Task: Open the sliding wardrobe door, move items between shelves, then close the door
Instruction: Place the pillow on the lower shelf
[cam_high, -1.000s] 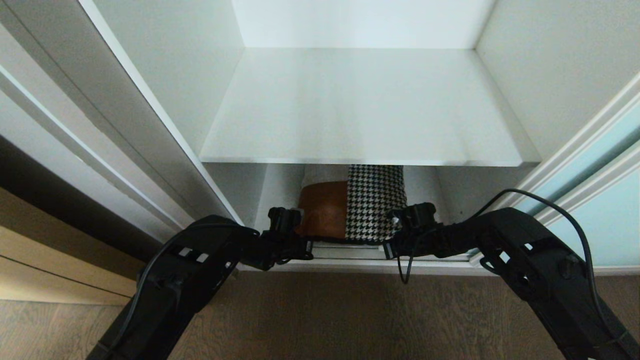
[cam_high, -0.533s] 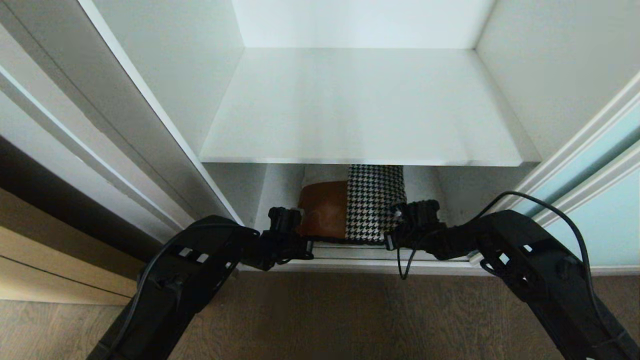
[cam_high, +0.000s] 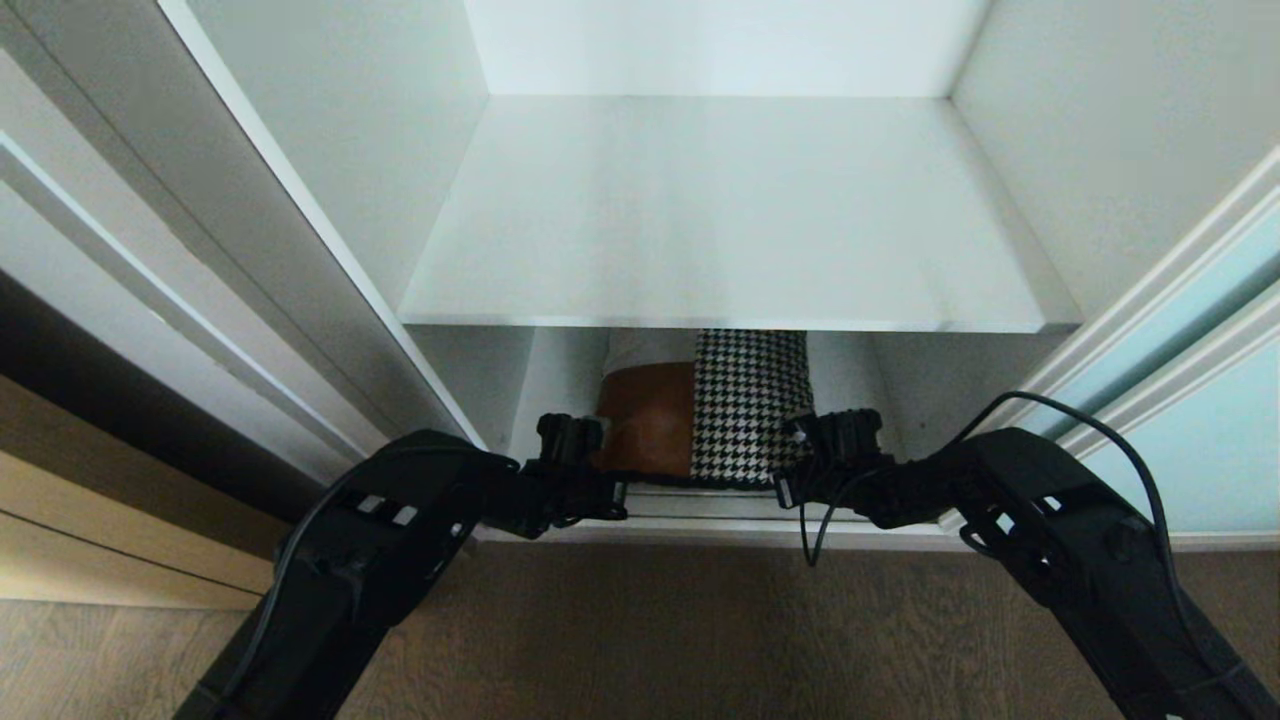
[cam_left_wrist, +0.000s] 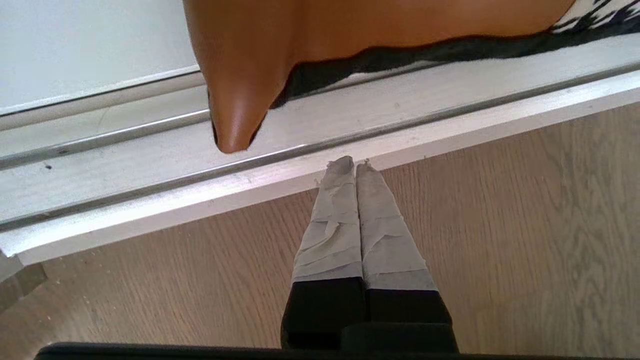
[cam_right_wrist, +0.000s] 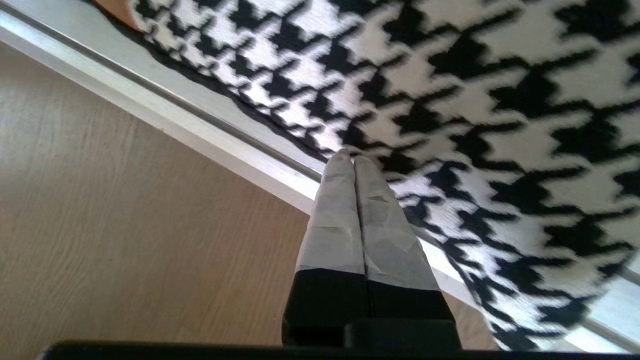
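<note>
The cushion (cam_high: 700, 415), tan leather on the left and houndstooth on the right, lies on the wardrobe's bottom board (cam_left_wrist: 75, 50) under the white shelf (cam_high: 720, 220). Its front edge overhangs the metal door track (cam_left_wrist: 150, 170). My left gripper (cam_high: 570, 440) is shut and empty by the tan corner (cam_left_wrist: 240, 100), with the tips of the left gripper (cam_left_wrist: 354, 162) over the track's outer edge. My right gripper (cam_high: 835, 430) is shut too. The tips of the right gripper (cam_right_wrist: 352, 157) lie at the houndstooth side's (cam_right_wrist: 475, 100) front edge. The sliding wardrobe door (cam_high: 1200, 420) stands slid aside on the right.
The upper shelf juts out above the cushion, leaving a low gap. White wardrobe side walls (cam_high: 380, 150) close the space left and right. Wood floor (cam_high: 650, 630) runs in front of the track. A tan wood panel (cam_high: 100, 520) stands at the far left.
My right wrist has turned and its forearm has sunk a little, with the gripper staying at the cushion's houndstooth edge. The left arm and the cushion have kept still.
</note>
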